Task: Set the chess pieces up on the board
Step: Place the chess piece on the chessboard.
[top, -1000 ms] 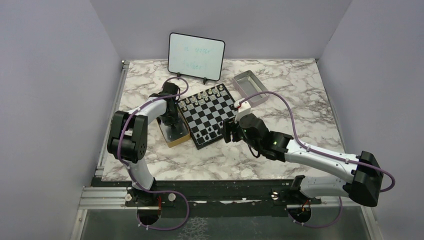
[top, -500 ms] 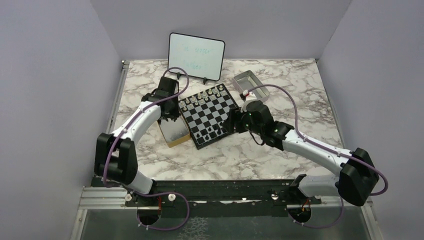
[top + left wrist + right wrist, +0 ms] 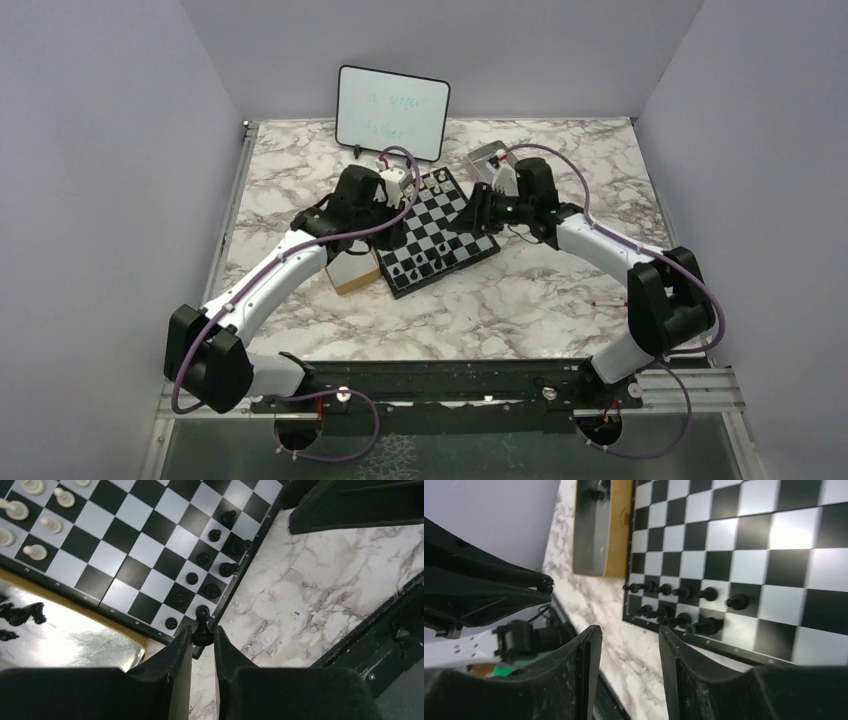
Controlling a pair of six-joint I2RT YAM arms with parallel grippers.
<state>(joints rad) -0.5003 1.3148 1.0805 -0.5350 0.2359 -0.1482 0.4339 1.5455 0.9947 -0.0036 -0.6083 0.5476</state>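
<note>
Robotics laboratory cell: plain partition walls (image 3: 100, 150); marble-pattern table (image 3: 600, 170); left arm (image 3: 270, 275), right arm (image 3: 600, 245) bolted to metal rail (image 3: 200, 398).

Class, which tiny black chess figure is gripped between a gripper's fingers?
The black figure clamped in the left gripper at the checked chessboard's corner; the others stand free on squares or lie in the tan wooden box.
</note>
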